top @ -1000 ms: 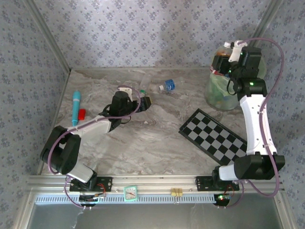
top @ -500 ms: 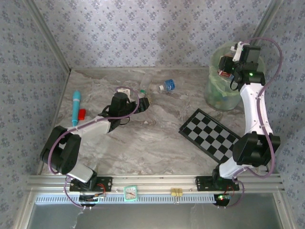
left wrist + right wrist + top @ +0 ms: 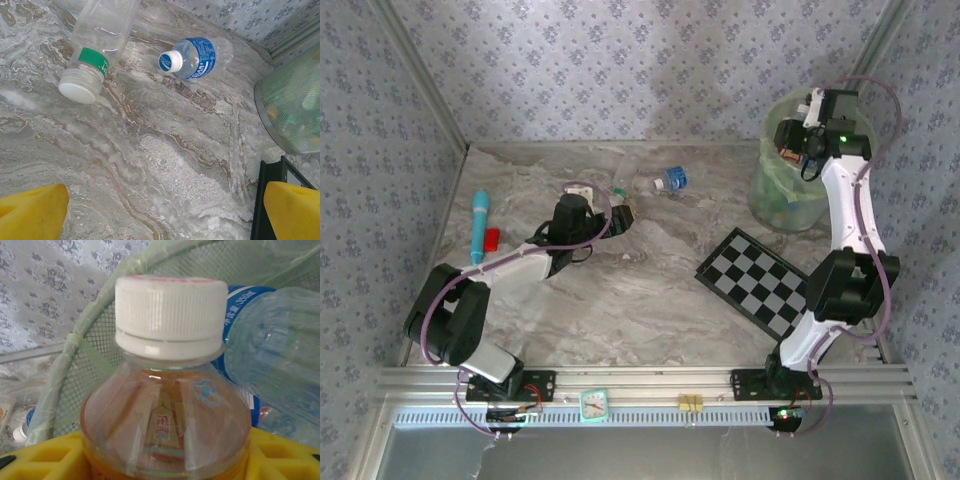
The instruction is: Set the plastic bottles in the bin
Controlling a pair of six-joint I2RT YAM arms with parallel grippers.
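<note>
My right gripper (image 3: 796, 141) hangs over the mouth of the pale-green bin (image 3: 782, 195), opening around a white-capped bottle with a red-orange label (image 3: 167, 405) that sits between its yellow fingers (image 3: 40, 457). A clear blue-labelled bottle (image 3: 272, 350) lies inside the bin's mesh wall (image 3: 75, 355). My left gripper (image 3: 621, 214) is open low over the table, with bare marble between its fingers (image 3: 32, 212). Just beyond it lie a clear bottle with a green band and white cap (image 3: 97, 42) and a small blue-labelled bottle (image 3: 195, 57), the latter also in the top view (image 3: 673, 180).
A black-and-white checkerboard (image 3: 760, 285) lies flat between the bin and the right arm's base. A turquoise pen-like tube (image 3: 480, 226) and a small red piece (image 3: 492, 238) rest near the left wall. Walls close the table on three sides.
The right arm has lowered the red-orange labelled bottle into the bin's mouth. The left arm has barely moved.
</note>
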